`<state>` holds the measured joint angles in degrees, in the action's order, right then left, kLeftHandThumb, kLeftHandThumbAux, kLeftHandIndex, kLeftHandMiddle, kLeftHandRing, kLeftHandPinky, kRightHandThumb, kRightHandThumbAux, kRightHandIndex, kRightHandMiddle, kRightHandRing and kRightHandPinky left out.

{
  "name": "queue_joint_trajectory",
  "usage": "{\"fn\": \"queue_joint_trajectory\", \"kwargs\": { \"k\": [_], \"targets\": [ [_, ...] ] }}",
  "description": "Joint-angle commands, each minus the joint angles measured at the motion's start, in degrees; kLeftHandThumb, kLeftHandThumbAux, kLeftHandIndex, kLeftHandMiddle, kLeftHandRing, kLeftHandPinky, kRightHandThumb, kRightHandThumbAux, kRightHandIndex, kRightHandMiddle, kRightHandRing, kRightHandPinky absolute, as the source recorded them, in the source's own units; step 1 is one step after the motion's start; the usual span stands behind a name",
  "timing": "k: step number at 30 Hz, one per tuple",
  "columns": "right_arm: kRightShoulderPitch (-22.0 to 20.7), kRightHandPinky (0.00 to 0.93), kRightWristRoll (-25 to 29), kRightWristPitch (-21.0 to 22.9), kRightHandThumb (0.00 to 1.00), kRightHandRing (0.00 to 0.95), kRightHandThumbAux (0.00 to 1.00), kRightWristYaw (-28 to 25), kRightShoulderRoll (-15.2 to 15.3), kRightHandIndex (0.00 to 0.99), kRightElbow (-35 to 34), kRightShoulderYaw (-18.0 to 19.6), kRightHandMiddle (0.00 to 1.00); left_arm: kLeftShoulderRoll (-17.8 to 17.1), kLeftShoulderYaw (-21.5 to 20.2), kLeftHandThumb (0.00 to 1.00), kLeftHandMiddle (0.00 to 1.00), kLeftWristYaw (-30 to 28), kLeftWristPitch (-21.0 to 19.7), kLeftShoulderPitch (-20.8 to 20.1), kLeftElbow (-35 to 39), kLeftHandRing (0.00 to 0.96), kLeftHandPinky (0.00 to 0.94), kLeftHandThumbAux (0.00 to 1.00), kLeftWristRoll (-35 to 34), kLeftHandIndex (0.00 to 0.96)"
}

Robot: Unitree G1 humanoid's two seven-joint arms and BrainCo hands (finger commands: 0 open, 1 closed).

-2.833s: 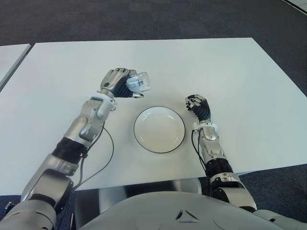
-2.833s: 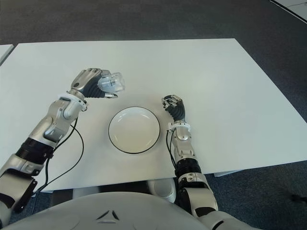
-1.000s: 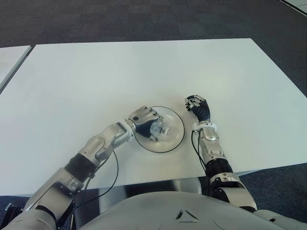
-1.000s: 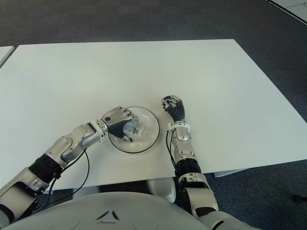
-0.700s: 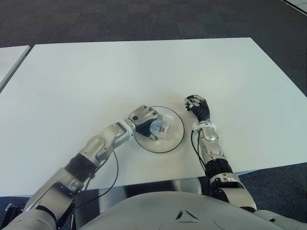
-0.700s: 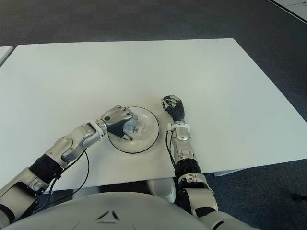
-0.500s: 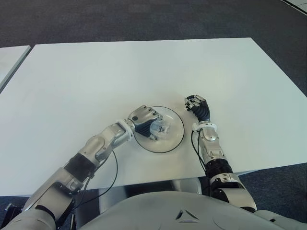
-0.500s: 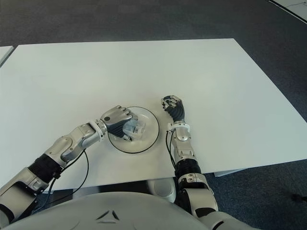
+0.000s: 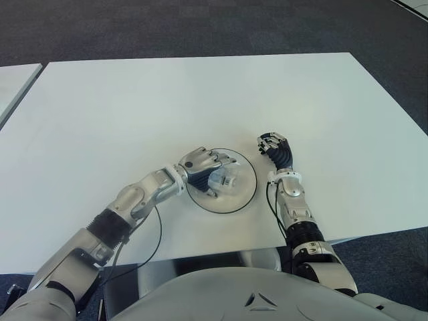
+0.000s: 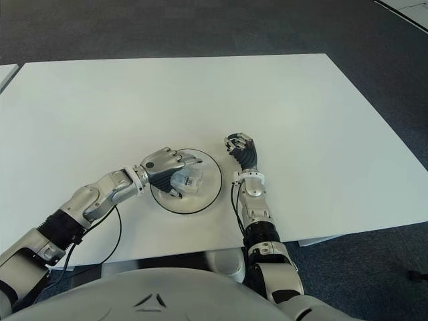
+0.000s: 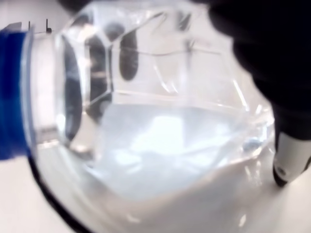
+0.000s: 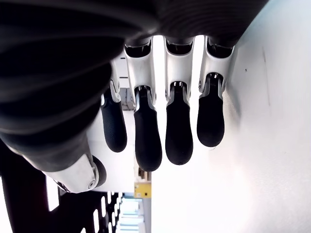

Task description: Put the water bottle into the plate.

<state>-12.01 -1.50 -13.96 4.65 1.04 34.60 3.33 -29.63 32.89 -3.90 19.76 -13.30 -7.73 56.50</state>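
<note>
The left robot hand (image 9: 204,164), fingers loosened, lay over the water bottle (image 9: 223,181) inside the plate (image 9: 245,191); the right robot hand (image 9: 274,147), curled and empty, showed beside the plate's right.

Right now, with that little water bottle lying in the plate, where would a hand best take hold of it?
Probably around its clear body, across the width. The water bottle lies on its side in the plate, so coming down from above looks easiest. The left hand is over it from the plate's left side. The right hand shows right of the plate.
</note>
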Motion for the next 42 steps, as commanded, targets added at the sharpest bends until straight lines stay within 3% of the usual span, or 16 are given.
{"fn": "queue_joint_trajectory", "kwargs": {
  "k": [1, 9, 24, 39, 42],
  "targets": [
    [2.93, 0.582, 0.06, 3.81, 0.704, 0.597, 0.729, 0.21, -0.48, 0.432, 2.9, 0.0, 0.61, -0.39, 0.0, 0.024, 0.005, 6.13, -0.03, 1.58, -0.69, 0.005, 0.005, 0.602, 2.78, 0.002],
    [2.72, 0.591, 0.34, 3.71, 0.705, 0.602, 0.73, -0.08, -0.58, 0.432, 3.22, 0.07, 0.616, -0.46, 0.54, 0.0, 0.0, 18.94, -0.88, 1.92, -0.92, 0.0, 0.0, 0.561, 9.19, 0.0],
    [2.73, 0.591, 0.36, 4.1, 0.706, 0.605, 0.729, 0.18, -0.65, 0.433, 3.13, 0.18, 0.619, 0.07, 2.04, 0.033, 0.0, 35.29, -4.68, 1.66, -2.67, 0.0, 0.0, 0.473, 17.3, 0.0],
    [2.68, 0.589, 0.6, 4.62, 0.704, 0.603, 0.73, -0.18, -0.6, 0.433, 2.94, 0.25, 0.614, 1.99, 2.36, 0.115, 0.0, 50.35, -4.19, 0.71, -7.36, 0.0, 0.0, 0.39, 15.83, 0.0],
    [2.61, 0.592, 0.63, 4.75, 0.704, 0.604, 0.73, -0.03, -0.63, 0.432, 3.07, 0.33, 0.614, 3.83, 1.08, 0.111, 0.0, 56.71, -2.49, 1.71, -9.21, 0.0, 0.0, 0.393, 12.62, 0.0]
  ]
}}
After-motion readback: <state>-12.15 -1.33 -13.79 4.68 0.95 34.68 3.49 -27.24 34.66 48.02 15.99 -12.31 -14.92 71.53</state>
